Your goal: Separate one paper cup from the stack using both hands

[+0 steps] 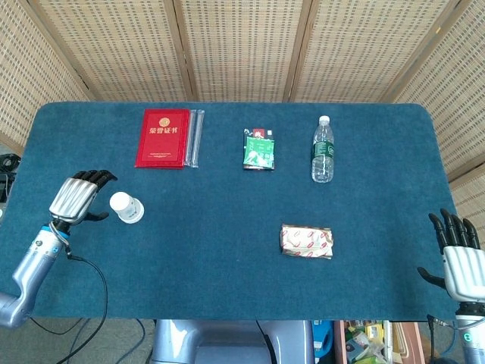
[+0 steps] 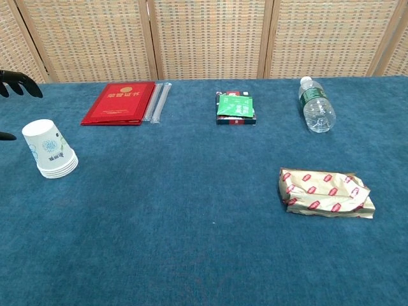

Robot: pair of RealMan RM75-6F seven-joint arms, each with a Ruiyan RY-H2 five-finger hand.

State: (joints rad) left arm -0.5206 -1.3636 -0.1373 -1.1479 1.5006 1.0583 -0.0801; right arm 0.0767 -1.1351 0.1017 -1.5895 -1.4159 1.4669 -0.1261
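Observation:
A stack of white paper cups (image 1: 126, 207) (image 2: 49, 149) stands upside down on the left part of the blue table. My left hand (image 1: 77, 197) hovers just left of the stack, fingers spread and holding nothing; in the chest view only its black fingertips (image 2: 16, 81) show at the left edge. My right hand (image 1: 459, 256) is at the table's right edge, far from the cups, fingers apart and empty; the chest view does not show it.
At the back lie a red booklet (image 1: 162, 137) with a clear tube (image 1: 196, 138) beside it, a green packet (image 1: 259, 149) and a lying water bottle (image 1: 323, 149). A red-and-gold wrapped pack (image 1: 306, 241) lies right of centre.

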